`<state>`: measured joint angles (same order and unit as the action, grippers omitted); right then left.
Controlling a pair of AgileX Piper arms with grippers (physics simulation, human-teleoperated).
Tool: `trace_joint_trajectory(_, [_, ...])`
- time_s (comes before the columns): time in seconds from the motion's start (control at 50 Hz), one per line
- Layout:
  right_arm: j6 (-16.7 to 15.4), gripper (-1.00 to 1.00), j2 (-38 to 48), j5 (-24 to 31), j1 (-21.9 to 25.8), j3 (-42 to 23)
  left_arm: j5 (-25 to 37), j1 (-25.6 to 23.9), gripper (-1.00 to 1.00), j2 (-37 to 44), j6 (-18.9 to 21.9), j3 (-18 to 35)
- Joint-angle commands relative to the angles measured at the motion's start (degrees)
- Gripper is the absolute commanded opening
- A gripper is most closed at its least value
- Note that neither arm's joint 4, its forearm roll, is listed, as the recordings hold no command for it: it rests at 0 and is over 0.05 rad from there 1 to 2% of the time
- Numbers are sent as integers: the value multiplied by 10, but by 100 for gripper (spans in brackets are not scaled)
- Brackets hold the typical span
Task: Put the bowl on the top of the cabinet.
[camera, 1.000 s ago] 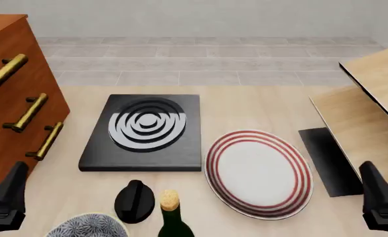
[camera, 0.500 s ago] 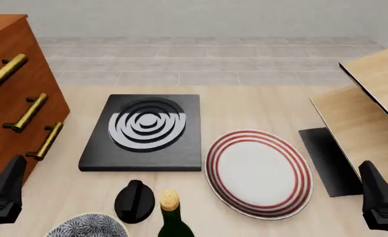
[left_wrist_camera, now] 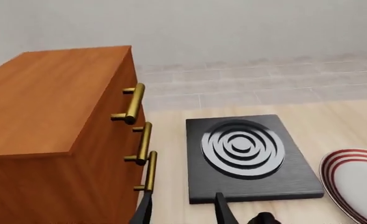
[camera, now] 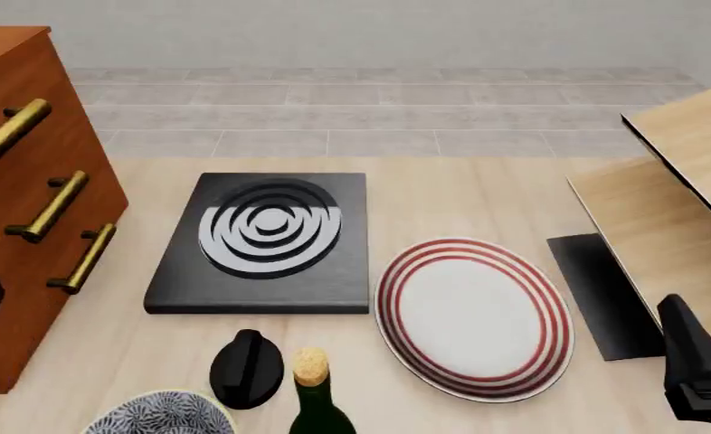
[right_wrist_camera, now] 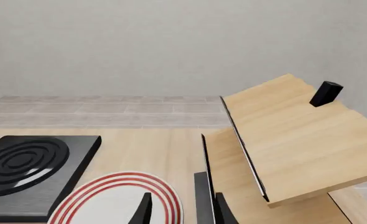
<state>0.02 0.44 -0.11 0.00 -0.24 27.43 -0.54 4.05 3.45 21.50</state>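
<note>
Both pairs of jaws stand apart with nothing between them. In the left wrist view the left gripper (left_wrist_camera: 183,210) shows two dark fingertips with bare desk in the gap, and the right gripper (right_wrist_camera: 182,210) shows the same in its own wrist view, parted over the edge of the plate (camera: 474,318). Neither holds anything.

The bowl (camera: 163,414) sits on the desk (camera: 477,194) at the near edge of the front view, on the left side, cut off by the frame so only its blue-and-white patterned inside and pale rim show. Just beside it stand a black rounded object (camera: 247,367) and a corked bottle (camera: 317,398), which crowd its right side; an approach from the left or from above looks the safer way in.

The cabinet (camera: 23,190) stands at the far left, its three brass handles (camera: 54,206) facing the middle of the desk. The left wrist view looks down on its flat wooden top (left_wrist_camera: 52,98), so that arm seems high and aimed at the bare desk beside the cabinet, not at the bowl. The left arm is the natural one for the job, being on the bowl's and cabinet's side. The black ringed pad (camera: 265,240) and the pale wooden structure (camera: 681,199) at the right play no part. The grasp is not yet made.
</note>
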Motion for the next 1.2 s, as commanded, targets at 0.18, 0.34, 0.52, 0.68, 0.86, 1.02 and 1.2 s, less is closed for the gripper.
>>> trace_joint_trajectory(0.18, [0,100,0,0,0,0,140,3,100,42,9,134])
trace_joint_trajectory(0.34, [0,100,0,0,0,0,201,-2,100,48,6,180])
trace_joint_trajectory(0.52, [0,100,0,0,0,0,245,-15,100,55,-3,194])
trace_joint_trajectory(0.68, [0,100,0,0,0,0,269,-35,100,67,-11,193])
trace_joint_trajectory(0.86, [0,100,0,0,0,0,291,-49,100,78,-13,197])
trace_joint_trajectory(1.02, [0,100,0,0,0,0,305,-66,100,91,-25,195])
trace_joint_trajectory(1.2, [0,100,0,0,0,0,314,-75,100,97,-26,201])
